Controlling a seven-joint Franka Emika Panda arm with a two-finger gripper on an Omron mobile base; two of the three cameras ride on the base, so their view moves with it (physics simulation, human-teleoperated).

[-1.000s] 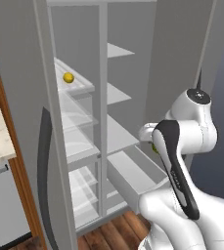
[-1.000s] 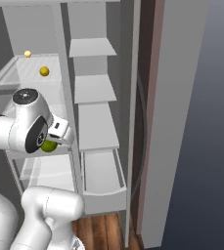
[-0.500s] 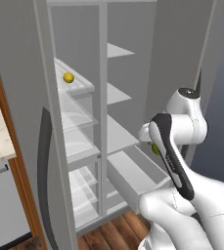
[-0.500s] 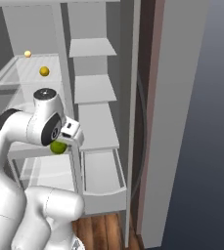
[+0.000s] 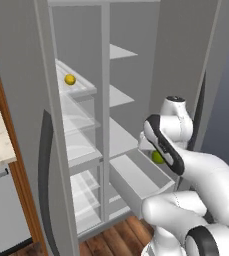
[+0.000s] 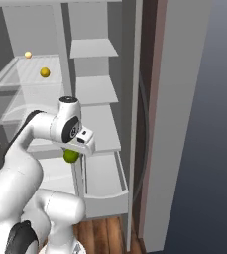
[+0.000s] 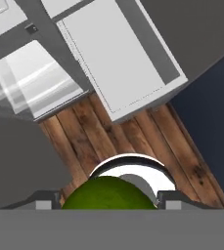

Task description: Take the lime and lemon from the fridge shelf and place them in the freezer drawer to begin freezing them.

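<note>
The green lime (image 6: 71,156) is held in my gripper (image 6: 74,152), which is shut on it beside the fridge's centre divider, at the left edge of the freezer drawer (image 6: 103,179). From the left base, the lime (image 5: 157,158) hangs over the far right corner of the pulled-out drawer (image 5: 136,180). In the hand view the lime (image 7: 106,193) bulges between my fingertips (image 7: 46,200), with the drawer (image 7: 114,62) below, offset to one side. The yellow lemon (image 5: 70,79) lies on the upper glass fridge shelf (image 5: 84,88); the lemon (image 6: 45,72) is also seen from the right.
The fridge's open door (image 5: 28,125) stands at the left and another door (image 6: 177,114) at the right. Grey triangular shelves (image 6: 92,48) fill the right compartment above the drawer. A small pale ball (image 6: 28,54) lies at the back of the glass shelf. Wooden floor (image 7: 133,139) lies below.
The arm has carried the lime rightward from the glass-shelf side toward the drawer and a little lower. The lemon has not moved.
</note>
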